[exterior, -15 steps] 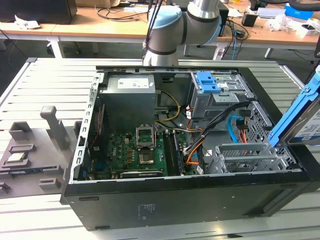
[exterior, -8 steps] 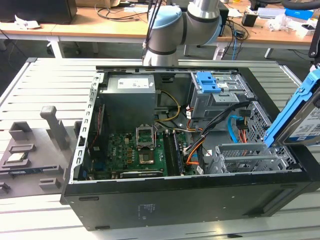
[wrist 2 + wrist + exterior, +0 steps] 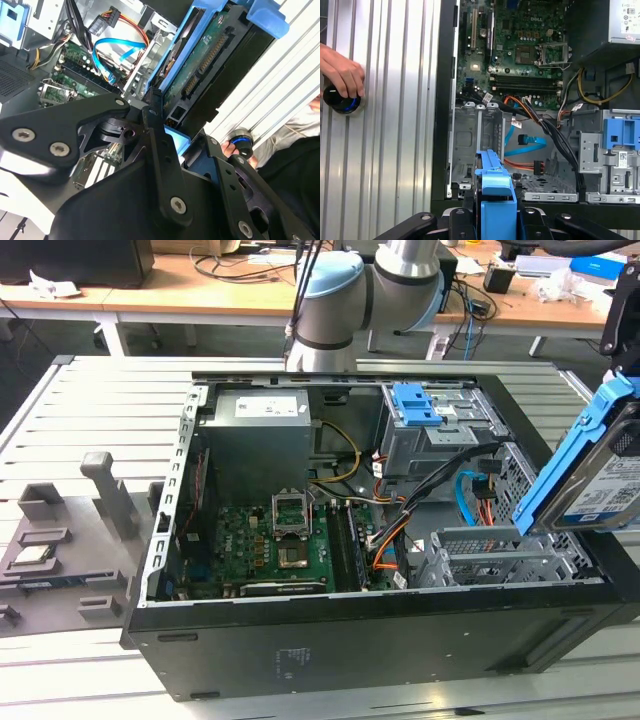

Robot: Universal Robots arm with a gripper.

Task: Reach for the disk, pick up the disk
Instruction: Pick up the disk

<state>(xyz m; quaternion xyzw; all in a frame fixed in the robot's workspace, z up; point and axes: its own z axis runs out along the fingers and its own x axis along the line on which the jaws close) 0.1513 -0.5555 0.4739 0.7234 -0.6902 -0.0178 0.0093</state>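
So your disk (image 3: 592, 472) is up in the air at the exterior view's right, above the open computer case (image 3: 370, 640) and clear of it. It's a flat silver drive with a white label carrying a blue band, and blue plastic rails running along its edges. In the second wrist view you get the other face of the disk (image 3: 200, 70): green circuit board with the connector strip, framed by the same blue rail. It's tilted, long axis running diagonally in the exterior view, with the low end toward the case and the high end up near the frame's right edge.

Your gripper (image 3: 172, 142) is closed on the disk, black fingers (image 3: 160, 150) clamped either side of the blue rail end, and the first wrist view shows that blue rail (image 3: 493, 195) sticking up between the black linkages.

Right below sits the empty metal drive cage (image 3: 480, 145), with orange and blue cables (image 3: 525, 145) beside it. Further in you've got the motherboard (image 3: 275, 545) and the power supply (image 3: 260, 430). A blue latch piece (image 3: 415, 405) sits on the other drive cage.

Out on the slatted table (image 3: 395, 125), a person's hand (image 3: 341, 70) rests on a dark knob-like device (image 3: 341, 100). A grey stand (image 3: 70, 540) sits off at the exterior view's left.
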